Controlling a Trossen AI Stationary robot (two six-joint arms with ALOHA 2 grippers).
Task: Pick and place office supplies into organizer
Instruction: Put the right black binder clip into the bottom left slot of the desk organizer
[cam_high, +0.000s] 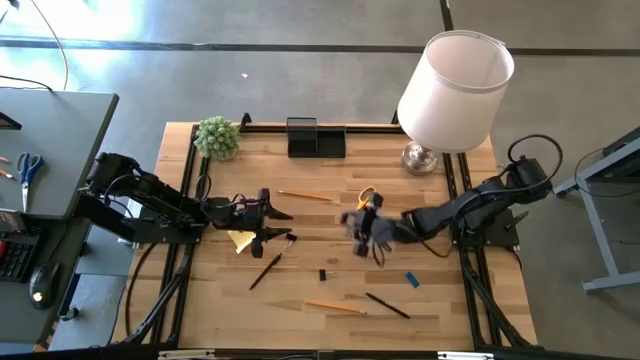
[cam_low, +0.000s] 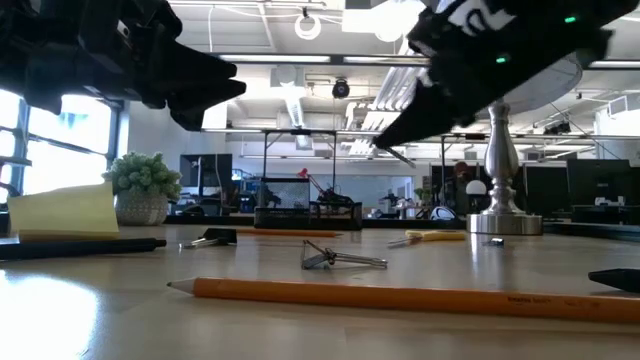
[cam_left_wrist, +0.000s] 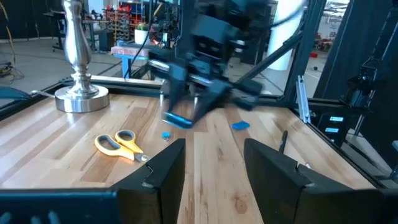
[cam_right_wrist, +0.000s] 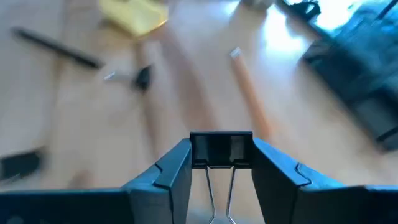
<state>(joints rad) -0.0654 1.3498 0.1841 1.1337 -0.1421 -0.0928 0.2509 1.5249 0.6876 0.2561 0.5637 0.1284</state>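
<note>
My right gripper (cam_high: 364, 229) hangs over the middle of the table, shut on a small black binder clip (cam_right_wrist: 221, 149). My left gripper (cam_left_wrist: 217, 168) stands open and level at the table's left (cam_high: 272, 215), with nothing between its fingers. The black organizer (cam_high: 315, 138) stands at the far edge. Lying flat on the wood are yellow-handled scissors (cam_high: 368, 197), two orange pencils (cam_high: 305, 195) (cam_high: 335, 307), two black pens (cam_high: 265, 270) (cam_high: 387, 305), a yellow sticky-note pad (cam_high: 240, 238), a blue block (cam_high: 411, 279) and two small black clips (cam_high: 323, 274). My right gripper pinches the clip's black body by its two ends (cam_right_wrist: 198, 149) between its two fingers, at their free ends. The clip's wire handles (cam_right_wrist: 217, 193) run back between the fingers toward the wrist. The fingers slant down toward the table, and the clip is lifted clear of it.
A white-shaded lamp (cam_high: 455, 90) on a metal base stands at the far right and a small green plant (cam_high: 217, 137) at the far left. Black rails (cam_high: 185, 250) run along the table's left and right sides. Bare wood shows between the items near the front edge.
</note>
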